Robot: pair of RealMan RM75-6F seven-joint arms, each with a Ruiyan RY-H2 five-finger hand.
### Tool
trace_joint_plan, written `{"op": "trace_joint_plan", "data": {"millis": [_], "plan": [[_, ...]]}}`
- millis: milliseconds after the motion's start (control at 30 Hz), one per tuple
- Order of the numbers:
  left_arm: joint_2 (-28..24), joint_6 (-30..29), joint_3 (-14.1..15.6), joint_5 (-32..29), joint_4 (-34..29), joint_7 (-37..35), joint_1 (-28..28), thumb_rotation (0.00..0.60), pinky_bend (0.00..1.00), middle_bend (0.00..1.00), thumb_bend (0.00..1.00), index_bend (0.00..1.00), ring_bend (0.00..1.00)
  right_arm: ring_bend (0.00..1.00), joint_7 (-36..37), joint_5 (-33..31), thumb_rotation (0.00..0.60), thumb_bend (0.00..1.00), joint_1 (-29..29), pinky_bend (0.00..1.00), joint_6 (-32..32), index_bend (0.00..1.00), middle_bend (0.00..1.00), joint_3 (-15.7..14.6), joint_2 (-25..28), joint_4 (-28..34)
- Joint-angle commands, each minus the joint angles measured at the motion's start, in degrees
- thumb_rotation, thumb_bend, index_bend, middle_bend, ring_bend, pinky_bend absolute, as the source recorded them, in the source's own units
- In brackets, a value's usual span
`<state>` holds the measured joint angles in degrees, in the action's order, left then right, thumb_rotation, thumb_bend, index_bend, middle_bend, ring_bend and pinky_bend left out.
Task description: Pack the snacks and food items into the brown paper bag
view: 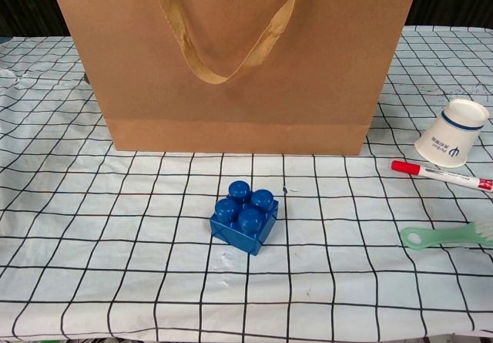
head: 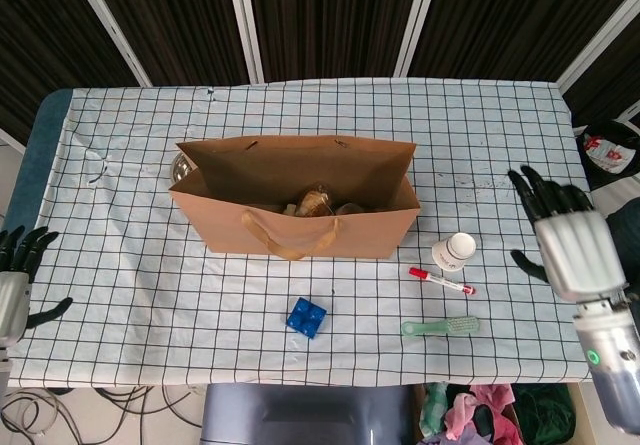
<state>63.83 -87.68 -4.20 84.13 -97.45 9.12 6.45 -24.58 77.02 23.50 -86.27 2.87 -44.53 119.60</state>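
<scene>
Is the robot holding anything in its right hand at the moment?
No, the right hand hangs open and empty beside the table, well away from the brown paper bag.

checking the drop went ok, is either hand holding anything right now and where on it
Nothing is held. The right hand is open off the table's right edge, and the left hand is open at the left edge.

Dark slatted wall panels (head: 330,15) behind a grid-checked tablecloth (head: 130,265).

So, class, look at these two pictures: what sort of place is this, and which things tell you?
Probably a robot test bench, not a home: a table under a checked cloth, robot hands at both edges (left hand, right hand), and a brown paper bag beside a toy block.
</scene>
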Motion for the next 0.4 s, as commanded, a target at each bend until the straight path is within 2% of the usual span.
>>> {"op": "trace_joint_plan", "data": {"millis": [33,167,300,400], "plan": [[-0.14,-0.71,0.34,1.02,0.57,-2.24,-0.57,0.6,0.02,0.11,0.08,0.12,0.0,0.19,4.27,7.71,0.6,0.13,-11.38,0.23,-8.9,0.05,0.08,-7.94,-8.74,-10.37],[-0.17,-1.05,0.53,1.85,1.25,-3.73,-0.73,0.6,0.02,0.1,0.08,0.11,0.0,0.19,3.42,9.47,0.6,0.13,-14.09,0.23,-11.23,0.05,0.08,-8.17,-14.32,-15.8],[-0.03,-1.02,0.87,2.54,1.58,-3.94,-0.76,0.6,0.02,0.1,0.08,0.11,0.0,0.19,2.38,9.45,0.6,0.13,-15.29,0.23,-10.79,0.05,0.08,-8.0,-18.17,-19.4],[-0.31,0.15,1.82,2.63,1.13,-3.05,-0.86,0.6,0.02,0.1,0.08,0.11,0.0,0.19,1.72,8.43,0.6,0.14,-15.71,0.23,-10.51,0.05,0.08,-6.2,-21.54,-23.07]]}}
